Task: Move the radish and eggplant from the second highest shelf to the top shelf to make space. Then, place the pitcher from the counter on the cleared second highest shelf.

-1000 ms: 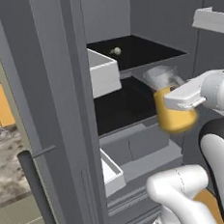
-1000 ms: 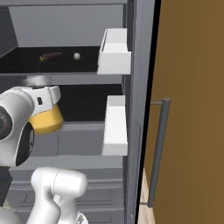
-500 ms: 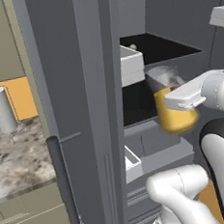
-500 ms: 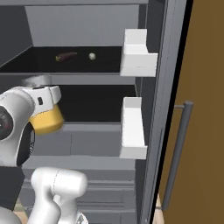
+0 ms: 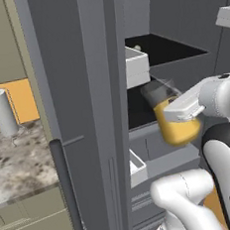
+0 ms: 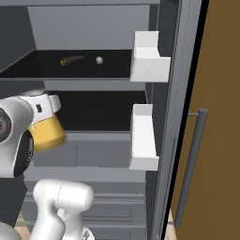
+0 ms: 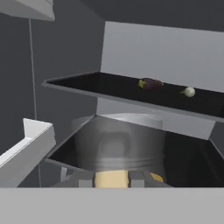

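The pincer pinches the pitcher, tilted, just in front of the second highest shelf, which lies bare straight ahead under the eggplant.

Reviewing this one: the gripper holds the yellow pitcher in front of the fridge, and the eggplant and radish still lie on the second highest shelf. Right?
Not quite. The eggplant and radish lie on the top shelf, as the right base view shows; the second highest shelf beneath it is bare. The rest holds: the gripper holds the yellow pitcher in front of the fridge.
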Motion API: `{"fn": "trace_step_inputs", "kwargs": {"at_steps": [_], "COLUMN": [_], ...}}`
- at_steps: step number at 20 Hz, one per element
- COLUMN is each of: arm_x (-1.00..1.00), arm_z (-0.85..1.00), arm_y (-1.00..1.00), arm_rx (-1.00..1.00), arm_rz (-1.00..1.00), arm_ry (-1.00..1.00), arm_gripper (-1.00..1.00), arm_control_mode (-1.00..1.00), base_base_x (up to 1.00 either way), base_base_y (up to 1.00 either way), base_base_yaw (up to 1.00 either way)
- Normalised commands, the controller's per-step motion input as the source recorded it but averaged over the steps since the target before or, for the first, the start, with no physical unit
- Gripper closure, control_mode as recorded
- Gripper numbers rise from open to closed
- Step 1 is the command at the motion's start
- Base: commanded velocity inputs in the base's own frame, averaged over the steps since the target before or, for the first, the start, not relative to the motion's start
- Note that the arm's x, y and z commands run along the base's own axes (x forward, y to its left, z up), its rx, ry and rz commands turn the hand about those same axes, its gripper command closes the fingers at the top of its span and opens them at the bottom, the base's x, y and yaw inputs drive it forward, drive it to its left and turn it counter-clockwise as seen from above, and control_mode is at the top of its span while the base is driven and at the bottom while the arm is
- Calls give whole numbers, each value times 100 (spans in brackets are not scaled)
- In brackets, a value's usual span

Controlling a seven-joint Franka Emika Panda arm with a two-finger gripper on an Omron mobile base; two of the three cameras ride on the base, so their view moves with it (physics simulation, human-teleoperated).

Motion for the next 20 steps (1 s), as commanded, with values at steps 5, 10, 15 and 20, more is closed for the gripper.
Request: {"fn": "trace_step_inputs", "kwargs": {"at_steps": [5, 10, 15, 20], "arm_x": [1, 6, 27, 44], "arm_z": [-31, -59, -46, -38], "arm_y": [-19, -5, 0, 0], "arm_rx": [0, 0, 0, 2], "arm_rz": [0, 0, 0, 0], "arm_ry": [0, -10, -13, -10], "arm_gripper": [100, 100, 100, 100], "arm_control_mode": [-100, -100, -100, -100], "base_base_x": [0, 0, 0, 0], "base_base_y": [0, 0, 0, 0], "base_base_yaw": [0, 0, 0, 0]}}
